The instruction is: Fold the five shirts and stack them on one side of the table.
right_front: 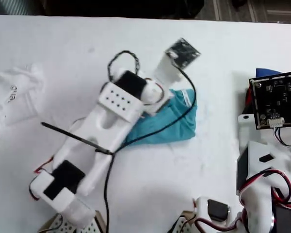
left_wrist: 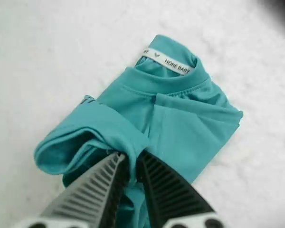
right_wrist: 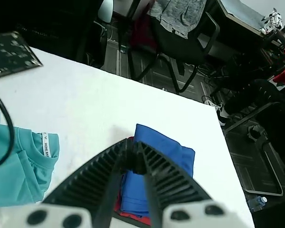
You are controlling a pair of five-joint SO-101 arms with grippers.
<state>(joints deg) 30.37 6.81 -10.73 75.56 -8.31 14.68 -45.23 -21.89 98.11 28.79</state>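
While your left claw (left_wrist: 131,159) is clamped on the near fold of the teal shirt (left_wrist: 190,128), its length runs rightward to the collar (left_wrist: 168,59).

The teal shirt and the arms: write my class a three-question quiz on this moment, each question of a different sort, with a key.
1. True or false: the left gripper is shut on a fold of the teal shirt.
2. Multiple choice: what shows directly under the folded blue shirt? A. red cloth. B. a white towel. C. a black cable.
3. Short answer: what colour is the crumpled shirt at the left of the high view?

Key: 1 true; 2 A; 3 white.
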